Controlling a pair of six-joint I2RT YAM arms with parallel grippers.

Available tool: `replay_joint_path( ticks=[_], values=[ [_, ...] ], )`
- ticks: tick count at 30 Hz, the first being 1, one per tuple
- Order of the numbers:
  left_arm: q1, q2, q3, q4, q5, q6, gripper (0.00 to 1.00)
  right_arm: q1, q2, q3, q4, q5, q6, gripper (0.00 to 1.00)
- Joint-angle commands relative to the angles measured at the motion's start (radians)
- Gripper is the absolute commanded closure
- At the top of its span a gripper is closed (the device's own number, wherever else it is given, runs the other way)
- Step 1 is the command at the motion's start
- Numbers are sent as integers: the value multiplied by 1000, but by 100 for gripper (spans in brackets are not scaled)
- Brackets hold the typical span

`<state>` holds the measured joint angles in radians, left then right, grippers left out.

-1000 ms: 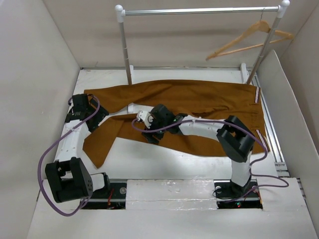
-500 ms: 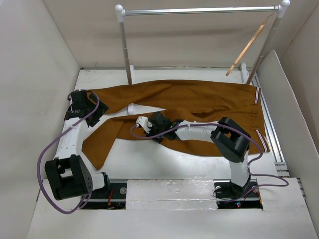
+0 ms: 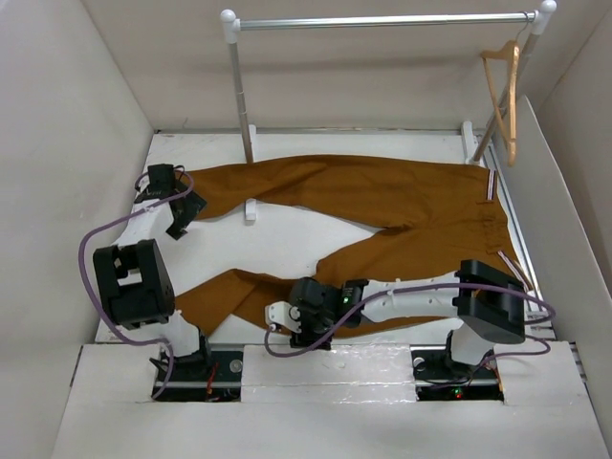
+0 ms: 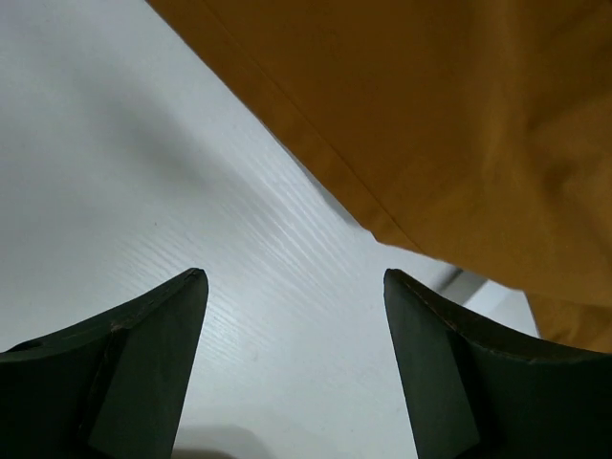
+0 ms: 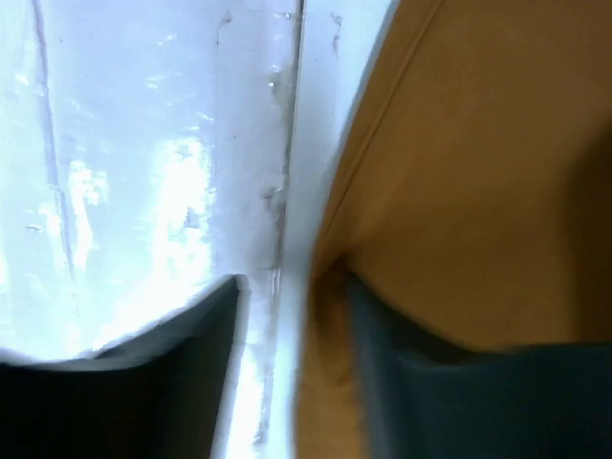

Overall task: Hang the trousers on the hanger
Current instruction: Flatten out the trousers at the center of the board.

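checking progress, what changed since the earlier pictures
The right gripper swept toward the near edge, dragging one leg of the long rust-brown cloth trousers along; its jaws now stand apart. The thin light-tan wooden hanger swung nearly edge-on. The open left gripper shifted and came lower; the far leg and silver metal rail barely moved.

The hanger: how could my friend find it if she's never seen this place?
Look along the silver rail at the back, to its right end. The hanger dangles there by a small hook. Nothing else is thin pale wood: the rail is metal, its posts are grey metal, and the trousers are brown cloth.
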<state>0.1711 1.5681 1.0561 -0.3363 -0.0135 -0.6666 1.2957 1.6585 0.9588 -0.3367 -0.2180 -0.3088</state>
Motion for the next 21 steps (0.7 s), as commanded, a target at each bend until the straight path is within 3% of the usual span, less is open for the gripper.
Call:
replay_joint_path(
  ticks=[1,5,11,13,14,15,17,18,21],
  values=[
    [27,44,53,29,-60,-31,29,-18,-39,53,-68,2,4,38],
    [38,148,119,43,-91,-45,30,-55,-51,144,-117,20,-12,33],
    [38,297,205,32,-91,-91,32,-94,-146,132,-120,37,13,33],
    [38,337,223,54,-79,-106,37,-107,-187,117,-114,43,34,33],
    [38,352,234,54,-83,-110,40,-122,-201,112,-105,46,49,33],
    [38,378,245,46,-91,-113,52,-133,-213,103,-101,52,56,33],
    [38,394,289,39,-101,-100,80,-169,-238,84,-101,72,74,33],
    [38,391,304,11,-114,-91,100,-185,-244,77,-101,72,86,33],
    [38,286,334,6,-132,-44,100,-249,-270,51,-91,69,89,34]
  ],
)
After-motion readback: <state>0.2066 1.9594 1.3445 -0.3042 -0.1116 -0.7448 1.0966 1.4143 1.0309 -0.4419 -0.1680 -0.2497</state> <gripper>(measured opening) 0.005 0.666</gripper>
